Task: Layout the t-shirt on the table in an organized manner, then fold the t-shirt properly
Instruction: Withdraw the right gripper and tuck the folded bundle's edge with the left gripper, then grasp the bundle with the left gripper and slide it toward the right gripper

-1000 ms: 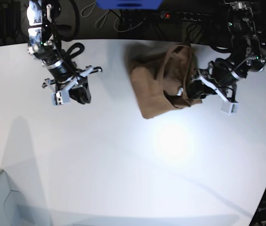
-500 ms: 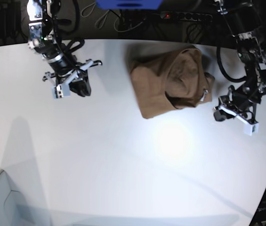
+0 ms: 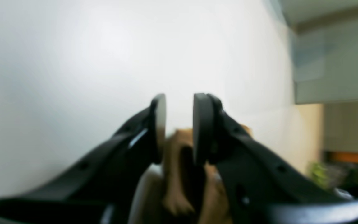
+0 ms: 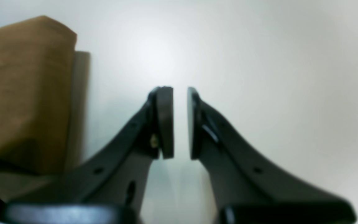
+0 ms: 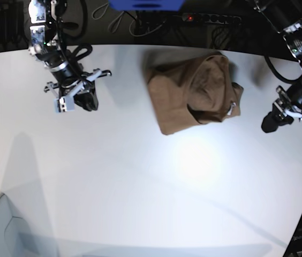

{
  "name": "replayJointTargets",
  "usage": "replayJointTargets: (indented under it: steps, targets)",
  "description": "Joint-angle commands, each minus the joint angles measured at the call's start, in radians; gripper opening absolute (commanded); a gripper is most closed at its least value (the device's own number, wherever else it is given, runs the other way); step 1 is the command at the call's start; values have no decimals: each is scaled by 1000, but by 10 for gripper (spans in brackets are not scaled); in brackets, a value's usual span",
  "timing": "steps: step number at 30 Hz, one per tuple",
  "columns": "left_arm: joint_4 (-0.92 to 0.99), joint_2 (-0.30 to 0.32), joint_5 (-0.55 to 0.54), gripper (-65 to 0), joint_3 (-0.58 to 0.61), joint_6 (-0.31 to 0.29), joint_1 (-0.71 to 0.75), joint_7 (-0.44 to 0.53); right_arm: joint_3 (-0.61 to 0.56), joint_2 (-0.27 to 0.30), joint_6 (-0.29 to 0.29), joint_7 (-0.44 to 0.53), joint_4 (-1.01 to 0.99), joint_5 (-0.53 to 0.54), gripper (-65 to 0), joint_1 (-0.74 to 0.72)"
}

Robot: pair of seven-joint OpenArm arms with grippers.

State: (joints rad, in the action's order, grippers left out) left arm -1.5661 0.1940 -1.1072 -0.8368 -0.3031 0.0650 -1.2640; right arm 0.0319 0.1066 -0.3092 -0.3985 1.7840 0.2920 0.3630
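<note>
I see the brown t-shirt (image 5: 194, 93) lying bunched on the white table (image 5: 140, 182), between my two arms. My left gripper (image 5: 271, 122) hangs just beside the shirt's outer edge, jaws slightly parted and holding nothing. My right gripper (image 5: 89, 101) hovers well apart from the shirt, jaws narrowly parted and empty. Bare tabletop lies between it and the cloth.

A flat blue panel (image 5: 146, 4) is sitting at the top edge of the base view, above the far side. Beside it, a black power strip with a red light (image 5: 210, 18) and loose pale cables (image 5: 120, 19) are lying on the dark floor.
</note>
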Motion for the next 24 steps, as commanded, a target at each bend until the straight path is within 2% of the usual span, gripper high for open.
replayJointTargets:
  steps: [1,4,7,9,11,14,16,24]
  targets:
    - [-40,17,-69,-454,-26,2,20,-10,1,5,-9,25,17,9,-586,-6]
    - [-112,6,-104,-364,-80,0,95,-39,1,5,-9,23,17,9,-586,-9]
    - [-168,-1,-132,-233,-111,-3,169,-46,1,5,-9,23,17,9,-586,-11]
    - [-178,-1,-182,-159,-106,-3,207,-47,1,3,-9,23,15,9,-586,-12]
    - [-182,-4,-248,-115,-95,-3,246,-47,0,2,-9,25,15,9,-586,-12]
    - [-182,-35,-291,-104,-59,-3,266,-42,0,2,-9,23,14,9,-586,-12]
    - [-181,-69,-268,-103,-46,9,263,-47,-2,2,-9,23,14,9,-586,-12]
    - [-147,-123,28,-102,112,2,201,-38,0,2,-9,22,14,9,-586,-5]
